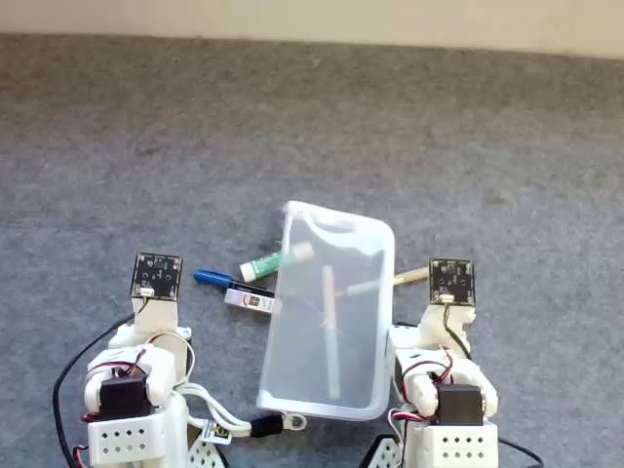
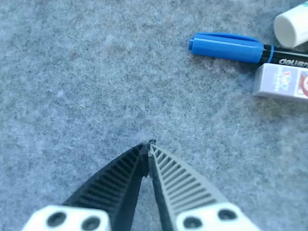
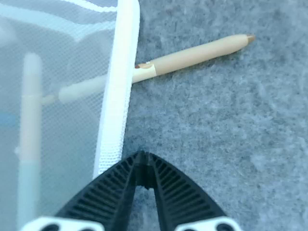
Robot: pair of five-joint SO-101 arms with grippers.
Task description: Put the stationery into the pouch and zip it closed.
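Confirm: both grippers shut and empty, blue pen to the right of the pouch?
No. The high view shows the blue pen to the left of the pouch. The left gripper and right gripper are shut and empty.

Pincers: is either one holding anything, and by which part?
Nothing held. Left pincer is shut empty over the carpet; right pincer is shut empty beside the pouch.

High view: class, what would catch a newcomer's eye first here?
The translucent white mesh pouch lies flat on the grey felt table. A blue-capped pen juts out past its edge by the left arm, and a beige pen past its edge by the right arm.
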